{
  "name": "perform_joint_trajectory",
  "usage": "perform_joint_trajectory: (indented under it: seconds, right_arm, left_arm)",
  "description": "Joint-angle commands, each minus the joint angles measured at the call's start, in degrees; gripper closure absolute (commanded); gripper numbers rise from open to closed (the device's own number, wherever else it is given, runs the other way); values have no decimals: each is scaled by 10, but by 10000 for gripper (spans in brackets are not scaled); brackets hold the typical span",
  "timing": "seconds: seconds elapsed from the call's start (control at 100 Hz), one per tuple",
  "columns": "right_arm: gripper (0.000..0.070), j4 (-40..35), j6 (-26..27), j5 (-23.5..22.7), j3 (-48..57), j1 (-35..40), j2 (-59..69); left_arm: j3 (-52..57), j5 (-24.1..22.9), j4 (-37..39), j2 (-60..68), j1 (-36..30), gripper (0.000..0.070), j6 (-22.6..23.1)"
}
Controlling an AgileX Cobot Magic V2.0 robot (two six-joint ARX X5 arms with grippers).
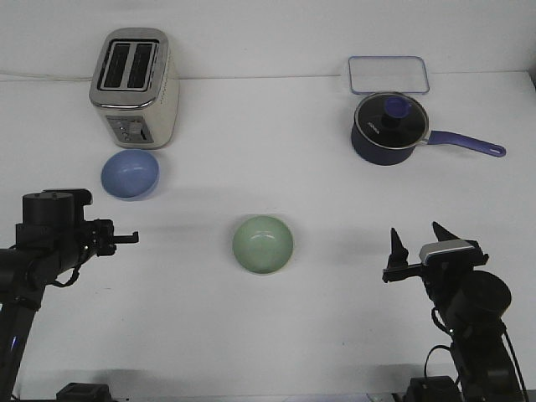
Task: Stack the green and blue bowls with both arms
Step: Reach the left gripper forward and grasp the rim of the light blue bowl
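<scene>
1. Looking through the front view, the only one you have: your left gripper (pixel 126 238) hovers above the table's left edge. Its fingers overlap from this angle, so you cannot tell whether they stand apart or together, but they hold nothing.
2. Your right gripper (pixel 416 237) points up and away from you, fingers spread, nothing between them.
3. The blue bowl (pixel 130 174) stands upright ahead of the left gripper, just in front of the toaster (pixel 134 87), near it but seemingly not touching.
4. The green bowl (pixel 263 244) stands upright, roughly level with both grippers and between them, well apart from either and from the blue bowl.
5. The saucepan (pixel 390 127) and the clear lid (pixel 389 74) lie far ahead of the right gripper, out of your way.
6. Handling, a judgement: both bowls look light, rigid and smooth, so likely slippery. Pinch the rim, one finger inside and one outside; a tilted bowl may slide out.
</scene>
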Motion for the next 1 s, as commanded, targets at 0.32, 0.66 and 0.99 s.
perform_joint_trajectory:
  seconds: [0.32, 0.66, 0.99]
  right_arm:
    - [149, 10, 3, 1, 3, 1, 2]
    - [149, 13, 3, 0, 3, 1, 2]
    - [149, 14, 3, 1, 3, 1, 2]
  left_arm:
    - [14, -2, 20, 9, 1, 257, -3]
    - [82, -1, 57, 141, 79, 290, -3]
    - [220, 34, 58, 351, 107, 289, 8]
